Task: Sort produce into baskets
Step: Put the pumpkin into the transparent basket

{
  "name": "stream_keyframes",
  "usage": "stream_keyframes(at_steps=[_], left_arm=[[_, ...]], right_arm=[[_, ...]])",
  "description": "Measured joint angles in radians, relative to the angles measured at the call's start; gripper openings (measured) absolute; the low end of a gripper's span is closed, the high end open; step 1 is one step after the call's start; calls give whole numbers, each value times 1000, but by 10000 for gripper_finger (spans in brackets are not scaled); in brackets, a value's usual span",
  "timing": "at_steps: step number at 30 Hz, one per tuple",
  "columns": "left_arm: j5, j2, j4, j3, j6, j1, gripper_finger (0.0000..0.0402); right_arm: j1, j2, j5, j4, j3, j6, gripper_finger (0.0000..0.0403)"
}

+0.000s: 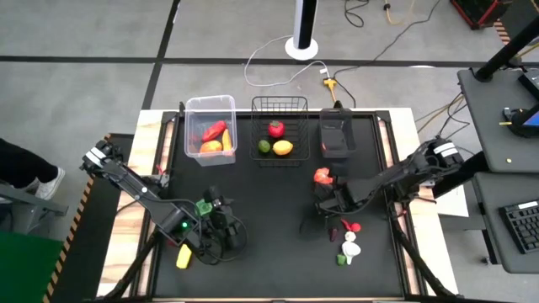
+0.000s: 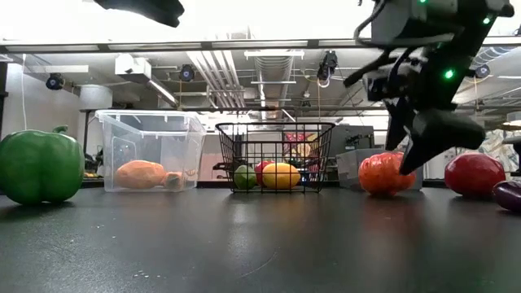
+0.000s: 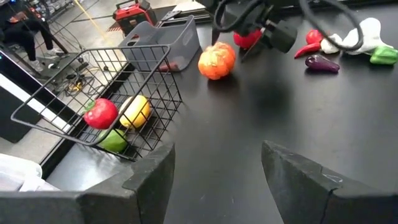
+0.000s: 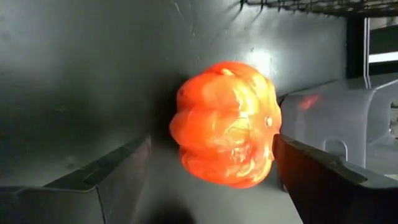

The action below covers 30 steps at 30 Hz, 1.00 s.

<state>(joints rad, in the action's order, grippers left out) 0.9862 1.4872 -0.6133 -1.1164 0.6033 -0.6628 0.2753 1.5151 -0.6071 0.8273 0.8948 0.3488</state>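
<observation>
An orange-red ribbed produce piece (image 4: 225,132) rests on the black table, just in front of the dark smoky bin (image 1: 335,135). It also shows in the high view (image 1: 322,175) and the low view (image 2: 384,172). My right gripper (image 4: 211,177) is open; its fingers stand on either side of the piece, and I cannot see that they touch it. My left gripper (image 3: 214,180) is open and empty, beside a green pepper (image 1: 203,206) at the near left. The clear tub (image 1: 210,126) and the wire basket (image 1: 280,130) hold produce.
A yellow piece (image 1: 184,257) lies near the front left. A red chili, a white piece and a green piece (image 1: 349,244) lie near the front right, with a purple eggplant (image 3: 322,63). A red ball (image 2: 474,175) sits beside the red chili.
</observation>
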Motion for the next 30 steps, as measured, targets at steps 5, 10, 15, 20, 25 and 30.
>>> stream_keyframes(at_steps=[5, 10, 15, 20, 25, 30], left_arm=[[0, 0, -1, 0, 0, 0, 221], [0, 0, -1, 0, 0, 0, 221], [0, 0, -1, 0, 0, 0, 221], [0, 0, -1, 0, 0, 0, 221], [0, 0, -1, 0, 0, 0, 221], [0, 0, -1, 1, 0, 0, 221]], right_arm=[[-29, 52, -9, -7, 0, -19, 322], [-34, 72, -26, -4, 1, -22, 310], [-34, 66, -30, -11, 0, -9, 283], [-34, 64, -32, -23, 0, -9, 248], [-34, 63, -32, -25, 0, -8, 225], [-32, 31, -2, -31, -1, 27, 222]])
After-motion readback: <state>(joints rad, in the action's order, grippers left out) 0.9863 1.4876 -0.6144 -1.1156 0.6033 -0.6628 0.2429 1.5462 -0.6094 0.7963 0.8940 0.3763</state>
